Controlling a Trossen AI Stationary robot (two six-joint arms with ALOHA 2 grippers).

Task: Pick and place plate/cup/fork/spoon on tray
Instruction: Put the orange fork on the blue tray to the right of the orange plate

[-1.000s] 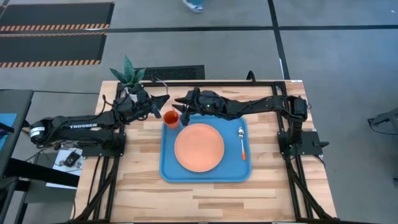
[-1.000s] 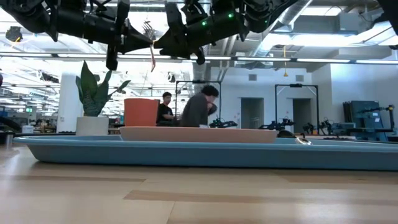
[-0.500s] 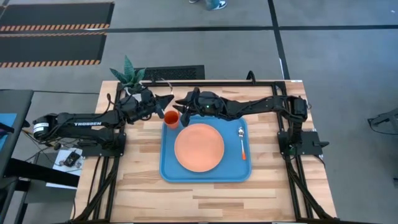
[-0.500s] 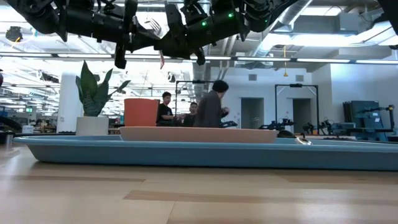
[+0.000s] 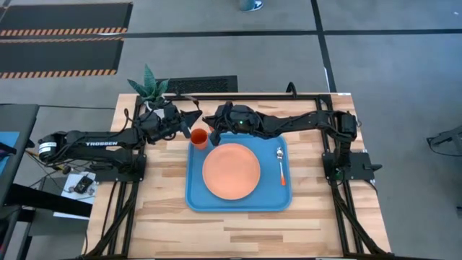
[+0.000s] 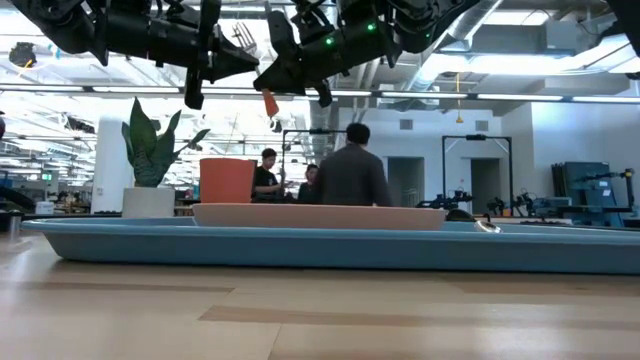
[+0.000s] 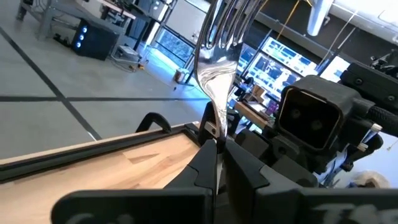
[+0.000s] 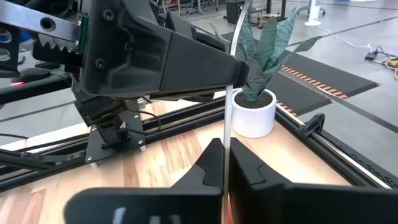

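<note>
The fork (image 7: 219, 43) stands upright in the air above the tray's far left corner, tines up. Both grippers are shut on it, my left gripper (image 5: 189, 118) from the left and my right gripper (image 5: 209, 119) from the right. Its orange handle end (image 6: 270, 103) pokes out below them. The light-blue tray (image 5: 196, 195) holds the salmon plate (image 5: 231, 170) in its middle. The orange cup (image 5: 198, 136) stands upright at its far left corner. The spoon (image 5: 281, 165) lies flat along its right side. My left gripper pinches the fork's metal neck (image 7: 214, 118), just below the tines, between its two fingers. The fingers come about level from the table's left. The fork stands upright, clear of the tray. My right gripper pinches the fork's thin shaft (image 8: 227, 118) between its two fingers, lower down than the left gripper's hold. Its fingers come about level from the table's right and lie across the shaft. The orange handle end hangs below them.
A white pot with a green spiky plant (image 5: 150, 87) stands at the table's far left corner, just behind my left gripper. Bare wood lies near the front edge (image 5: 238, 231). People move in the room beyond the table (image 6: 350, 170).
My left gripper has carried the fork a short way toward the table's right, up to my right gripper. The fork has stayed upright, and its handle now sits between the right gripper's fingers.
</note>
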